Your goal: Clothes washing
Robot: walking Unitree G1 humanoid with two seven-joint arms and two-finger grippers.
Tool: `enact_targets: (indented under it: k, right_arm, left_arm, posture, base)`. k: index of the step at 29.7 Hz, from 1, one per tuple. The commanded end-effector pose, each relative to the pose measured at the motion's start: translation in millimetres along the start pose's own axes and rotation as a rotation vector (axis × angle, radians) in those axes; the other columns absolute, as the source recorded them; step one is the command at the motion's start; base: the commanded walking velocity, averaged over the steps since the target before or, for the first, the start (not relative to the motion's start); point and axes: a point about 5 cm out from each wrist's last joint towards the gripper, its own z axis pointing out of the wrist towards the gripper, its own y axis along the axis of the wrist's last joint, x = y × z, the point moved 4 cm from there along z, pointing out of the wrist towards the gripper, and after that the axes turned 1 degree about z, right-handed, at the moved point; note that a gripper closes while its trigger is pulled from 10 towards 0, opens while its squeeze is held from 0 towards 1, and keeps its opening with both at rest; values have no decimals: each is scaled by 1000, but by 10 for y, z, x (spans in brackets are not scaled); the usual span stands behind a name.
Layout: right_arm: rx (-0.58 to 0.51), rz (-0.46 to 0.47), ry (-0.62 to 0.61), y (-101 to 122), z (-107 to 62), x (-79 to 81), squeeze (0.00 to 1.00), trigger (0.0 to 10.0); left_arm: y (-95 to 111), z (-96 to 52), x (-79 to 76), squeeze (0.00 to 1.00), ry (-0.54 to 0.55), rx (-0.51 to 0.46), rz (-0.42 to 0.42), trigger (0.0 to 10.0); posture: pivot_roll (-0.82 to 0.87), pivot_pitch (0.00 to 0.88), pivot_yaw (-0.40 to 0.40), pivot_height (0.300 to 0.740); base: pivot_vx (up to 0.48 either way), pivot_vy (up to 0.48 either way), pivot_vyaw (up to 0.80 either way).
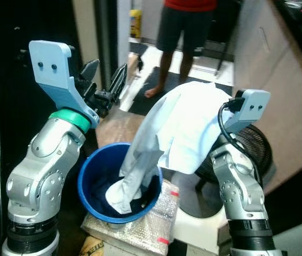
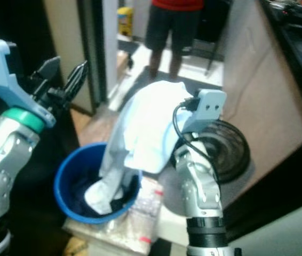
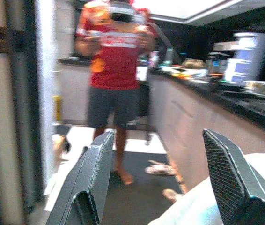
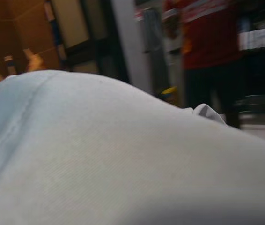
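Looking along the left hand (image 3: 158,183), its wrist view caught a person (image 3: 116,70) in red by a dark tabletop (image 3: 245,101). That hand hovered wide apart, empty. A pale, soft shirt (image 1: 185,125) draped over the right hand, trailing into the round blue bucket (image 1: 89,173); its grip couldn't be told.

Home kitchen, dark countertop (image 3: 245,101), cabinets (image 3: 179,117)

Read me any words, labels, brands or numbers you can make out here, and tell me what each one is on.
None can be read.
Person's red shirt: a white band of print across the chest, too blurred to read.
Yellow container on the floor: label too small to read.
Blue bucket and white shirt: no text visible.
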Motion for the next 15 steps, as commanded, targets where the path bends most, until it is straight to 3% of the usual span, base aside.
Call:
enact_targets:
  k: [1,15]
  right_arm:
    - [-52,-3,-10,104,18,-18,0,10000]
    - [-52,3,-22,97,23,-36,0,10000]
  left_arm:
    - [-30,-1,-14,0,-10,8,4,10000]
    - [-52,-1,7,0,-1,13,3,10000]
  posture:
    - [97,86,-24,724]
    - [100,93,-23,724]
  base:
    - [0,0,-800]
    - [0,0,-800]
